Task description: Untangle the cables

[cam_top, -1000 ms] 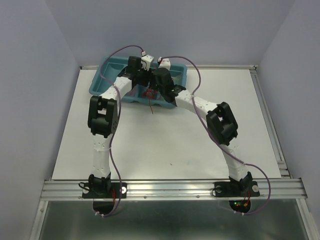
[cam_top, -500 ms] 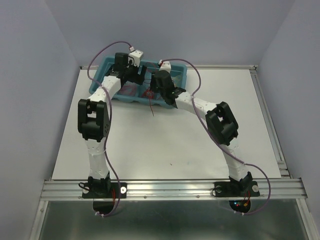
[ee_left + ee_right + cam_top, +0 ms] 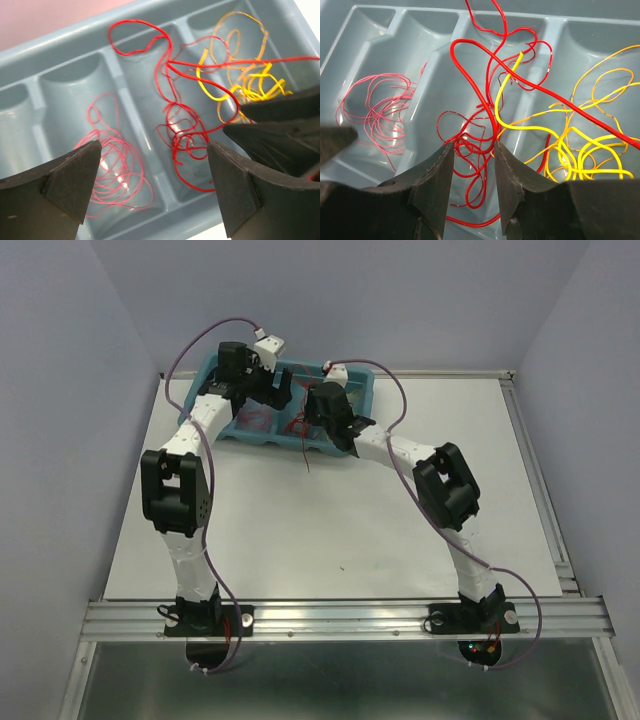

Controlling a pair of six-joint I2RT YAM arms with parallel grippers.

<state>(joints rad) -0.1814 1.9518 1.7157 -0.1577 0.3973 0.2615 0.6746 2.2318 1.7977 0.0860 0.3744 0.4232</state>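
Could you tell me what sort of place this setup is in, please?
Probably a robotics lab test cell: two arms bolted to a rail at a white table's edge, plain walls closing it in, and a tray of loose wires.

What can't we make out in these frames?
- Right wrist: whether the right gripper grips the red cables; its jaws hide the contact.
- Left wrist: yellow cables run partly behind the right gripper.
- Top external: tray contents too small to trace.
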